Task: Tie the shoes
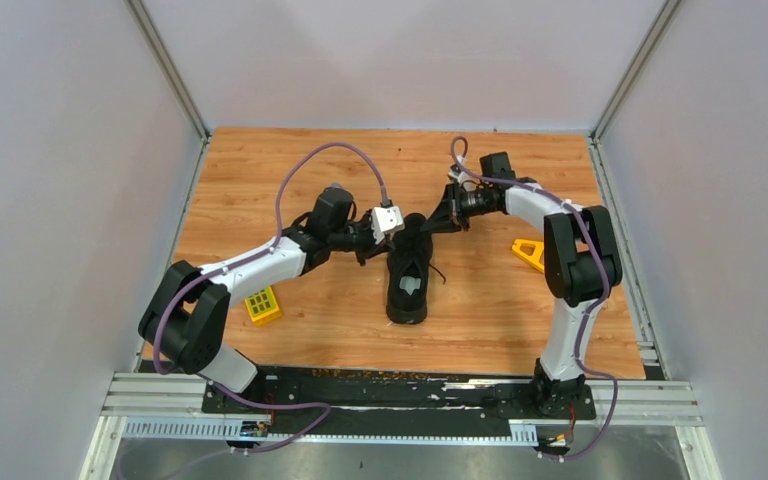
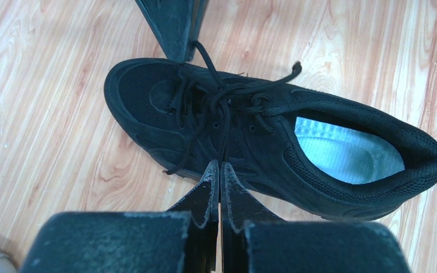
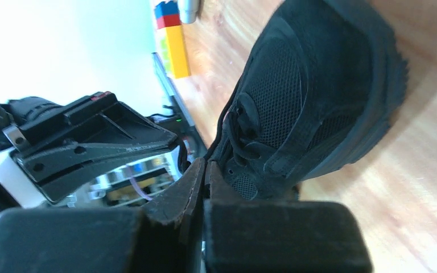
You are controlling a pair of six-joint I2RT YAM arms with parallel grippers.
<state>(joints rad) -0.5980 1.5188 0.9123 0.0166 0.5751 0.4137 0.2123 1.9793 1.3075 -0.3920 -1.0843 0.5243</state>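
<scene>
You are pinching the laces [image 2: 227, 91] of the sneaker [image 1: 407, 275] lying centred on the table [image 1: 290, 170], toe far, with both jaws pressed together — left gripper [image 2: 221, 168], right gripper [image 3: 205, 165] — so uneven pulling is risking a strand slipping out.

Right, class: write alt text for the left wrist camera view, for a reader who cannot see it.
A black sneaker lies upright on the wooden table, toe left, pale insole showing. The left gripper, bottom centre, is shut on one lace; the right gripper, closed, meets another lace at the top.
</scene>
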